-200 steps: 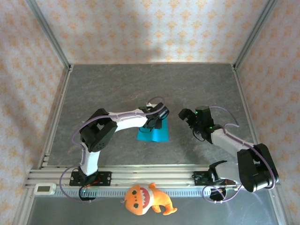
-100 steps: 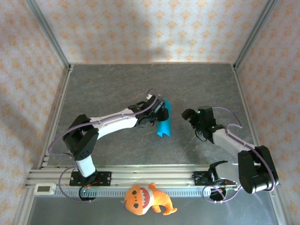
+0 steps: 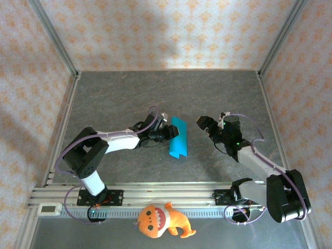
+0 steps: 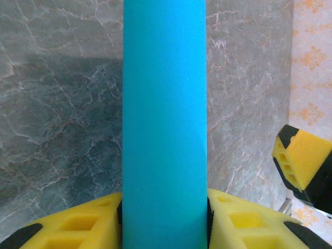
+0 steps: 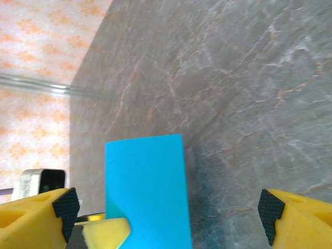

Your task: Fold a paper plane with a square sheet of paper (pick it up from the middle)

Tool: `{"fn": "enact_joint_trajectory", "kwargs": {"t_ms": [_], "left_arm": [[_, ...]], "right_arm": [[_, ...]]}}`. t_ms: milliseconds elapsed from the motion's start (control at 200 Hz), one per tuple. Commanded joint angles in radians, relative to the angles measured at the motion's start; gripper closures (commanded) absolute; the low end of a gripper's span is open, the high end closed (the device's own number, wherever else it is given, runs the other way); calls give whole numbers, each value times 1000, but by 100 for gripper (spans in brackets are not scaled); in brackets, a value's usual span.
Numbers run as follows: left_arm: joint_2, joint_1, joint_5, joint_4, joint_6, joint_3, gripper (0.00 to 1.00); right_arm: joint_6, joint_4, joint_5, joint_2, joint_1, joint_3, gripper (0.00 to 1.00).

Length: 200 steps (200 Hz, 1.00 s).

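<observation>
Two grippers up: my left gripper (image 3: 169, 132) clamps the square sheet of paper (image 3: 179, 140), my right gripper (image 3: 210, 125) gapes beside it

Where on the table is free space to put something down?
The far half of the table, up to the back wall, is bare. Crowded: the middle, where the left gripper holds the paper beside the right gripper.

An orange plush toy (image 3: 161, 221) lies past the grey table's (image 3: 129, 93) near edge, partly on the metal rail (image 3: 171, 194). A small white device (image 3: 50, 209), perhaps a thermometer, sits at the rail's left end.
</observation>
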Motion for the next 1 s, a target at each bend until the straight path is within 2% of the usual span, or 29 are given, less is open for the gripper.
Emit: {"fn": "enact_joint_trajectory", "kwargs": {"t_ms": [0, 115, 220, 315, 560, 801, 916, 996], "left_arm": [[19, 10, 39, 114, -39, -24, 59], [28, 11, 21, 91, -26, -28, 58], [17, 10, -47, 81, -51, -64, 58], [17, 16, -24, 159, -78, -116, 58], [21, 16, -50, 111, -49, -109, 57], [11, 15, -138, -71, 65, -59, 47], [-1, 16, -239, -223, 152, -22, 39], [-24, 15, -270, -254, 192, -26, 33]], "right_arm": [[11, 73, -78, 24, -2, -11, 9], [14, 91, -100, 43, 0, -16, 10], [26, 125, -143, 63, 2, -26, 13], [33, 144, -177, 101, 3, -27, 18], [41, 162, -180, 141, 31, -11, 22], [41, 163, -163, 179, 78, 12, 27], [36, 163, -144, 182, 103, 14, 27], [40, 166, -128, 181, 116, 13, 28]]}}
